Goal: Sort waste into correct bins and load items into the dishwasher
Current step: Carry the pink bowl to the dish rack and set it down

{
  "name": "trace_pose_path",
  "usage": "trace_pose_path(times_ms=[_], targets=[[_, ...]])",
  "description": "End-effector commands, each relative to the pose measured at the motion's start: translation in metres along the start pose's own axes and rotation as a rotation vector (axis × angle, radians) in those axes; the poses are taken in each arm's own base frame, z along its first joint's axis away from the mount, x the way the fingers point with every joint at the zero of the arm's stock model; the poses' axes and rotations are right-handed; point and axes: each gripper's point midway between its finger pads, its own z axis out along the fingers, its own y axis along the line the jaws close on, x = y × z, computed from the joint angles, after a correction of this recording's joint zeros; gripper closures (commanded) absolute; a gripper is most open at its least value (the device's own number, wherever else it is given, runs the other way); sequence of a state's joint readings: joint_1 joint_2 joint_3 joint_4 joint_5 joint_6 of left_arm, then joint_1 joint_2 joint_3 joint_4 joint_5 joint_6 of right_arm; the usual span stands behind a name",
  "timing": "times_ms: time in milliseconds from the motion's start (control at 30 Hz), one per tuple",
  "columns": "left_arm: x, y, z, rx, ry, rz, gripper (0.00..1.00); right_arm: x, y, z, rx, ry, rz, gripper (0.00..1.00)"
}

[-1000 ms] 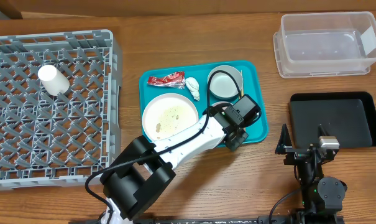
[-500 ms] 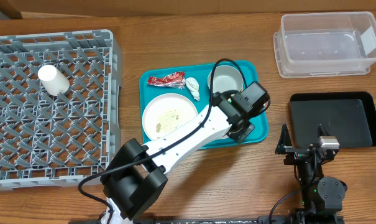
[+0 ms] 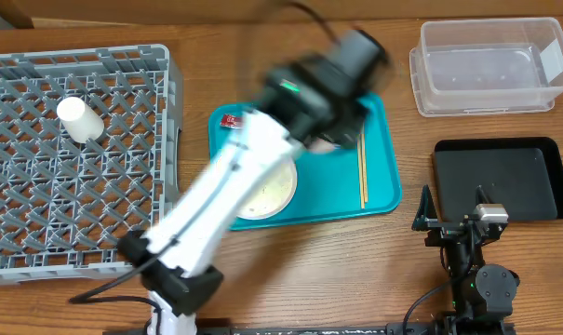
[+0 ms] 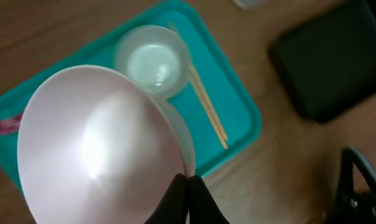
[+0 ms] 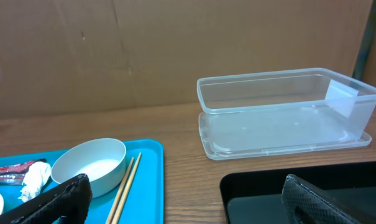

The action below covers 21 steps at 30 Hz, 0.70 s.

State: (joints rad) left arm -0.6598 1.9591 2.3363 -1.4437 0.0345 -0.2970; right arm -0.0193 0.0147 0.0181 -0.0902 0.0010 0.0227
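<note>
While right pincer gapes, left pincer pinches pink bowl.

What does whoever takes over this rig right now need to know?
Left gripper: jaws shut on the pink bowl at its rim, bowl held over the teal tray.
Right gripper: jaws open, holding nothing, beside the black tray.
On the teal tray: plate, white bowl, wrapper, tissue, chopsticks.
Done: cup lies in the rack.
Left: both bowls and the plate to the rack; wrapper and tissue to the bins. No waste in the tub or the black tray.
</note>
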Motion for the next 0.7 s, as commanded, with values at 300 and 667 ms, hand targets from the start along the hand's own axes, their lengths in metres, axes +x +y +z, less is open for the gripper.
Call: trace_pose_path(times_ms=[300,667], targets=[[-0.014,0.208,-0.112,0.33,-0.168,-0.681,0.96,0.001,-0.002,0.0,0.008,-0.008,0.003,0.01],[0.047,0.334,-0.157,0.306,-0.318,-0.896,0.96,0.001,-0.002,0.0,0.008,-0.008,0.003,0.0]])
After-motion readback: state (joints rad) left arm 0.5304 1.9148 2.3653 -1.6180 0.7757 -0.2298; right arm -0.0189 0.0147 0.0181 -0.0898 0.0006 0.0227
